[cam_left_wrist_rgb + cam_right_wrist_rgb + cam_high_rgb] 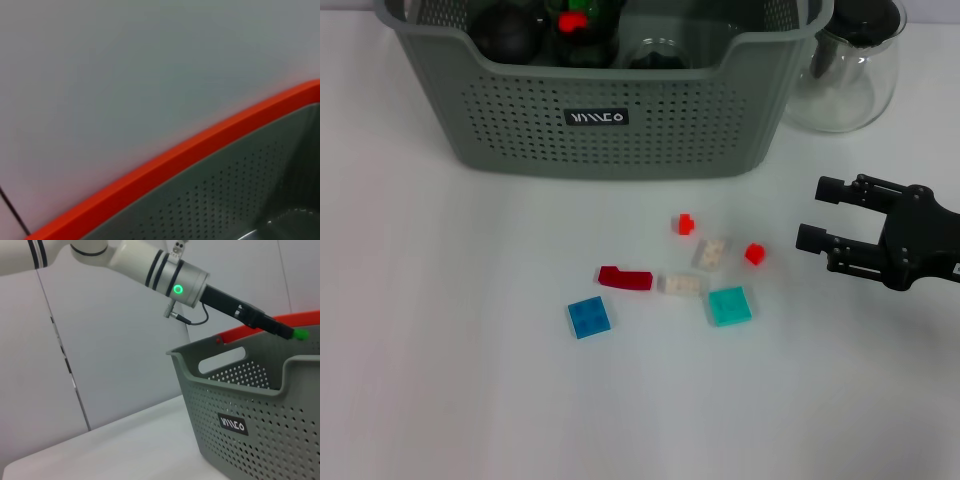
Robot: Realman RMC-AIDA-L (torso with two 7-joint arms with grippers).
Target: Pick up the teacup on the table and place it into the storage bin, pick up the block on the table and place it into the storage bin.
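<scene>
Right of the scattered blocks, my right gripper (812, 213) hovers low over the table (440, 380) with its fingers spread and nothing between them, fingertips facing toward the robot's left. The nearest piece is the small red cube (754, 254), lying just beside and slightly nearer me than the lower fingertip; it has no long axis to speak of, so I judge approach angle matters little. The teal flat block (730, 306) sits a little nearer me again. The storage bin (620, 140) stands at the far side of the table, already holding dark rounded items; I see no teacup on the table. My left arm (165, 270) reaches over the bin's far rim, and its fingers are closed on a small green item.
</scene>
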